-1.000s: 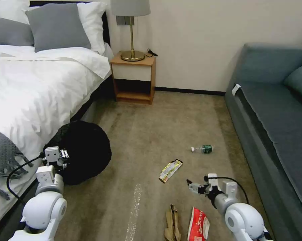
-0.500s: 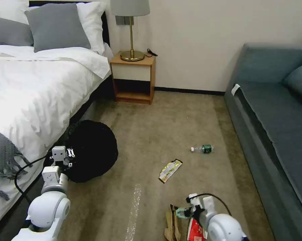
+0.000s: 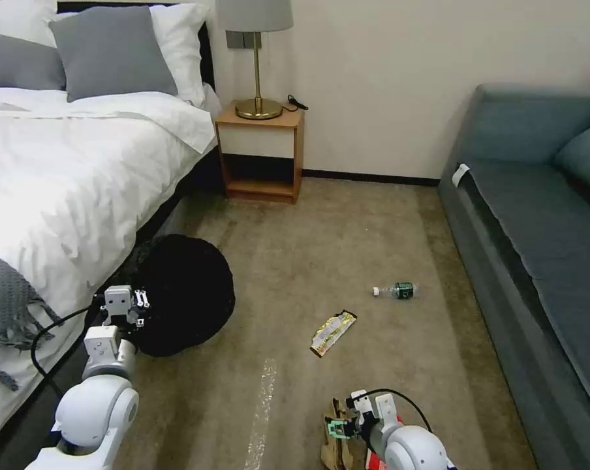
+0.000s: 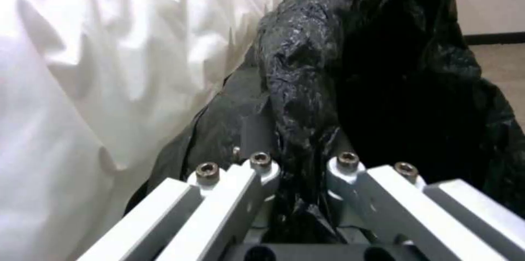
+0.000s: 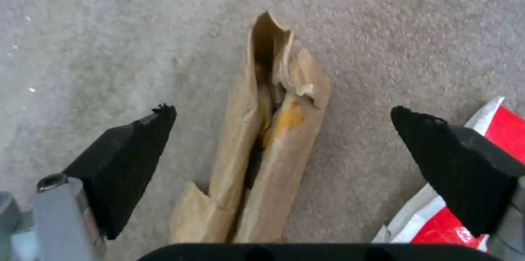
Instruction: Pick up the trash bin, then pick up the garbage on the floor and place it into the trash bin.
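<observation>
Right wrist view: right end effector [image 5: 279, 129] spread wide, black fingertips [image 5: 137, 142] on either side of the crumpled brown paper bag [image 5: 268, 146], not touching it; bag lying lengthwise on the floor [image 5: 109, 27], its torn mouth pointing away from the wrist. Just beside one fingertip, the red-and-white packet [image 5: 492, 129], partly under that finger, close enough to crowd a grip on the bag. Bare carpet on the other side of the bag.

Head view: right end effector [image 3: 339, 429] low at the near edge, over the bag [image 3: 334, 437]. Farther out on open carpet, the yellow-black snack wrapper [image 3: 333, 332], then the small clear bottle [image 3: 395, 290] nearer the grey sofa [image 3: 536, 228]; both well apart from the bag and from each other. Wide free floor between bed and sofa, running back to the nightstand [image 3: 261, 153] and its lamp [image 3: 256, 59].

Left side: left end effector [image 3: 126, 307] clamped on the black-bag rim of the trash bin [image 3: 181, 294], bin tilted against the edge of the bed [image 3: 60, 183]. Left wrist view: fingers [image 4: 262, 170] pinching a fold of glossy black bag [image 4: 306, 101], white bedsheet [image 4: 82, 68] right alongside, little room on that side.
</observation>
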`<state>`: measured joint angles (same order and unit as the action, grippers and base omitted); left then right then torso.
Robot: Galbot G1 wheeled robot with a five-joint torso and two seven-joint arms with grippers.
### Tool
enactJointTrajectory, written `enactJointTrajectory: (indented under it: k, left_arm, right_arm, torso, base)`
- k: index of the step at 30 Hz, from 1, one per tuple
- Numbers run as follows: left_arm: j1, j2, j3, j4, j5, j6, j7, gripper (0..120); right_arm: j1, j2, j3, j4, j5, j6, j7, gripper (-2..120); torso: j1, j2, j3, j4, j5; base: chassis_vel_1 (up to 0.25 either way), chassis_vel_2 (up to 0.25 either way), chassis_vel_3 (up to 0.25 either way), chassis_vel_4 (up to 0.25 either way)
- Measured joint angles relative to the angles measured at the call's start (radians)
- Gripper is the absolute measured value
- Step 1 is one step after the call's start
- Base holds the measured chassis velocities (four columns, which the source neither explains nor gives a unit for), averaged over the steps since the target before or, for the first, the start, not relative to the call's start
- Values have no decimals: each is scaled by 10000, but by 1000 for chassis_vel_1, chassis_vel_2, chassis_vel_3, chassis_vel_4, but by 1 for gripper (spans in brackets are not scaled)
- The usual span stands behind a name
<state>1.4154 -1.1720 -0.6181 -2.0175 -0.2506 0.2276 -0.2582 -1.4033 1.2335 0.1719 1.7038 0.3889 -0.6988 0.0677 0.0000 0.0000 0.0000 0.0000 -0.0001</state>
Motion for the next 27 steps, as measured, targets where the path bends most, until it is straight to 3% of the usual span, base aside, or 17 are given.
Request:
enactJointTrajectory:
  k: [13,15,17,18,21,23,27]
  left_arm:
    - [-99,-49,123,73,67,-3,31,4]
    - [-90,-52,115,100,81,-5,44,4]
    - [-87,-53,110,105,84,-8,47,4]
    - [-82,-55,106,115,89,-15,55,4]
    - [-78,-66,105,118,102,-27,63,4]
    - [-74,-80,106,119,108,-34,66,4]
    - [-59,-82,104,117,110,-40,70,4]
  right_arm:
    - [422,269,-294,-1034,-687,280,-78,99]
    - [465,309,-321,-1209,-785,348,-140,87]
    - [464,314,-331,-1225,-806,357,-157,85]
    - [457,328,-345,-1253,-868,382,-194,77]
    - [433,368,-361,-1287,-957,425,-239,70]
    - [407,418,-371,-1298,-1033,462,-275,59]
    - [405,439,-367,-1302,-1068,493,-283,47]
  torso:
    - [0,0,0,0,2]
    - [0,0,0,0,1]
    - [0,0,0,0,1]
    - [0,0,0,0,1]
    - [0,0,0,0,1]
    - [0,0,0,0,1]
    - [0,0,0,0,1]
  base:
    - [0,0,0,0]
    - [0,0,0,0]
    - [0,0,0,0]
    - [0,0,0,0]
    - [0,0,0,0]
    - [0,0,0,0]
    - [0,0,0,0]
